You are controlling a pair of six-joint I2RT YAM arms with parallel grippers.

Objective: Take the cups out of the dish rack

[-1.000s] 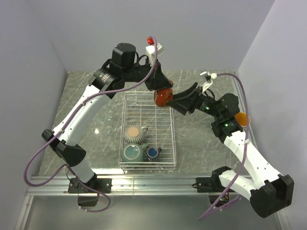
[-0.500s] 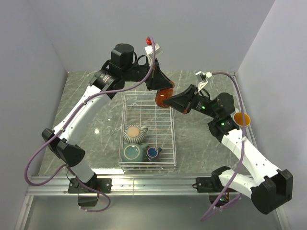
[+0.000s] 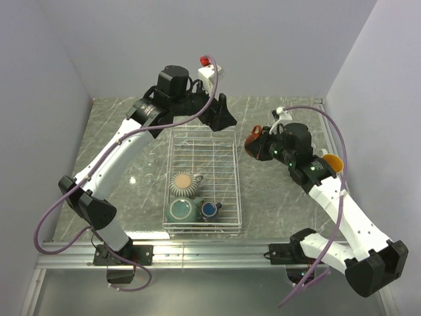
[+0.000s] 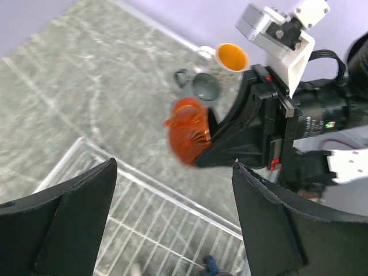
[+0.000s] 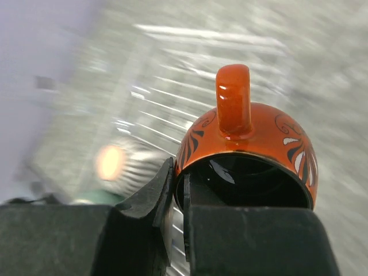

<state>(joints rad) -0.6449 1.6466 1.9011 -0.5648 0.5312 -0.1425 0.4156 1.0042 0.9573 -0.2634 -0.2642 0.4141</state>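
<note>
The red-brown mug (image 3: 250,139) hangs above the table just right of the dish rack (image 3: 227,172). My right gripper (image 3: 256,146) is shut on its rim. In the right wrist view one finger is inside the mug (image 5: 247,144) and one outside, where my right gripper (image 5: 179,183) pinches the wall. My left gripper (image 3: 221,116) hovers open over the rack's far end, holding nothing. In its wrist view the left gripper (image 4: 172,172) faces the mug (image 4: 187,131). A ribbed beige cup (image 3: 184,183), a grey-teal mug (image 3: 181,210) and a small dark-blue cup (image 3: 210,209) sit in the rack's near half.
A white mug with orange inside (image 3: 333,162) stands on the table at the far right, partly behind my right arm. The left wrist view shows this white mug (image 4: 232,56) next to a grey mug (image 4: 204,86). Walls close in the table on three sides.
My right gripper shut on the red-brown mug. My left gripper opened and let it go. The right arm then drew the mug right, off the rack's far end.
</note>
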